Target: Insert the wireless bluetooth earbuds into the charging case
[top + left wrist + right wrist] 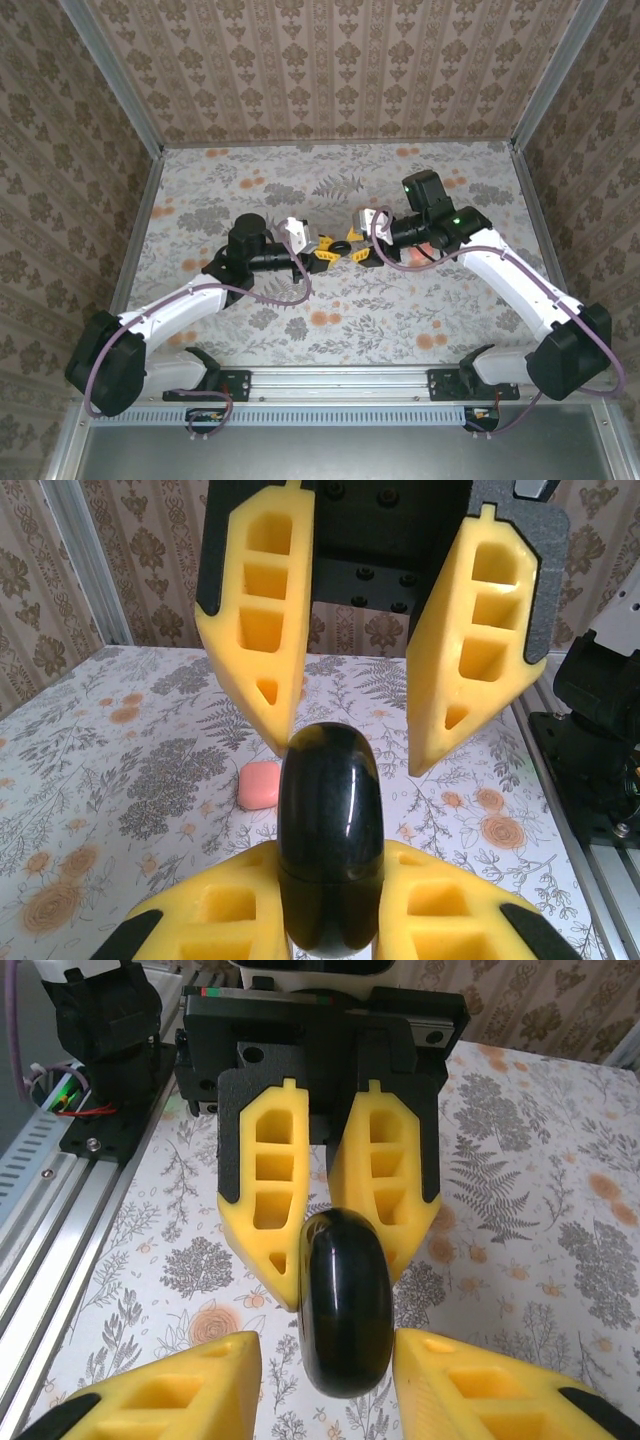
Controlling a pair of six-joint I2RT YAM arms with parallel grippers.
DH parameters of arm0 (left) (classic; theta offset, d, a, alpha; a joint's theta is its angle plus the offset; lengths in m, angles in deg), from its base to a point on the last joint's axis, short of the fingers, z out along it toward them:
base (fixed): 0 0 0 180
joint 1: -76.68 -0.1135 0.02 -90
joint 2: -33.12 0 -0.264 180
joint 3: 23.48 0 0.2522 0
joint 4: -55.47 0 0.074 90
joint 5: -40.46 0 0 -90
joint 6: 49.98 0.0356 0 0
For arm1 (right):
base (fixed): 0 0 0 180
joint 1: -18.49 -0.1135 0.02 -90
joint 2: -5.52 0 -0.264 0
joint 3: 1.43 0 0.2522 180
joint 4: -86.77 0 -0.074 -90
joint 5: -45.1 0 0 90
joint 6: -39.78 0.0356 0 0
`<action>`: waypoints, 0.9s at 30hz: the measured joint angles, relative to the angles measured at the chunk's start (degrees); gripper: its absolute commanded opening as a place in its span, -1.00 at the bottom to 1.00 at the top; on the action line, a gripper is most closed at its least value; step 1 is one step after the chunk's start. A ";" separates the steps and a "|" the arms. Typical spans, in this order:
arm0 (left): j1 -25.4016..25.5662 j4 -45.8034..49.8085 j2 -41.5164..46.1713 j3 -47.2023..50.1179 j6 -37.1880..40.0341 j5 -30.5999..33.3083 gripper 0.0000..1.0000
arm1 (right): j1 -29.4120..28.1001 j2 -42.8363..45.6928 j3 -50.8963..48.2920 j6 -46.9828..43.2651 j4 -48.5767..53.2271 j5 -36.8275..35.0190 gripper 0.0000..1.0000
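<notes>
the left hand is clenched on a glossy black disc, which stands on edge between its 2 yellow fingers and sticks out past their tips. the right hand faces it from the opposite side, tip to tip, over the middle of the flowered surface. its 2 fingers are spread apart, 1 on each side of the disc's free end. the left wrist view shows a clear gap on 1 side of the disc, so the right hand is released and grasps nothing. in the right wrist view, 1 of the right hand's fingers sits very near the disc's rim; whether it touches cannot be told.

the salmon-pink charging case lies flat on the surface, held by neither hand. from the left wrist view it sits beyond the disc, low and just to its left, under the right hand's left-side finger and apart from it. whether its lid is up cannot be told.
</notes>
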 measured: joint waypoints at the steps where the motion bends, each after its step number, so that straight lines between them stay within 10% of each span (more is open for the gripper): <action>1: 0.00 0.00 0.00 0.00 -0.02 -0.11 -0.82 | -0.11 -0.20 0.11 -0.02 0.02 0.07 -0.26; 14: -0.02 -0.02 0.02 0.00 -0.02 -0.57 -0.71 | -0.09 -2.05 1.33 -1.53 1.11 0.44 -0.62; 24: 0.02 -0.83 0.04 0.02 -0.52 1.55 0.97 | 0.37 -3.82 5.99 -4.85 9.42 -0.37 -0.60; 27: 0.02 -0.33 0.04 0.09 -0.48 4.09 1.00 | 1.49 -6.54 9.11 -6.54 15.56 -2.73 -0.61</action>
